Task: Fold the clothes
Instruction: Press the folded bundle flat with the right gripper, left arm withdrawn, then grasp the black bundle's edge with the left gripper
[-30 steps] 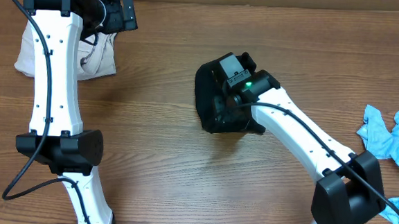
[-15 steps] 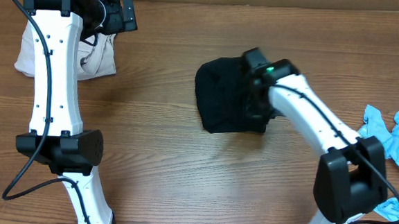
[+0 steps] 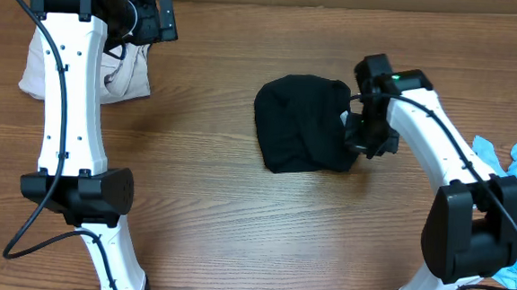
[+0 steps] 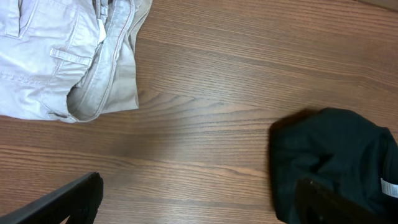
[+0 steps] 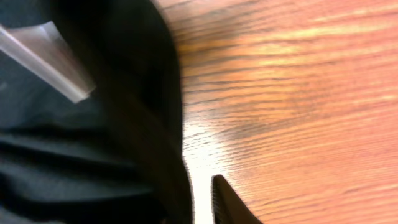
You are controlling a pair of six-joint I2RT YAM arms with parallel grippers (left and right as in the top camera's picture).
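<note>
The black garment [image 3: 303,123] lies bunched mid-table, its white label [image 5: 46,59] showing in the right wrist view. My right gripper [image 3: 367,141] is at the garment's right edge. In the right wrist view [image 5: 200,190] one finger stands just beside the black fabric [image 5: 93,155], with a thin strip of table between; the other finger is hidden. My left gripper [image 4: 199,205] is wide open and empty, held high at the back left [image 3: 149,21] near the off-white garment [image 3: 38,69] [image 4: 62,56]. The black garment also shows in the left wrist view [image 4: 329,155].
Light-blue clothes [image 3: 508,178] lie heaped at the table's right edge. The brown wooden table [image 3: 202,186] shows bare wood between the garments. The left arm's white links stand along the left side.
My right gripper has moved from over the middle of the black garment to its right edge. The garment now reaches a little further right. The left arm has not moved.
</note>
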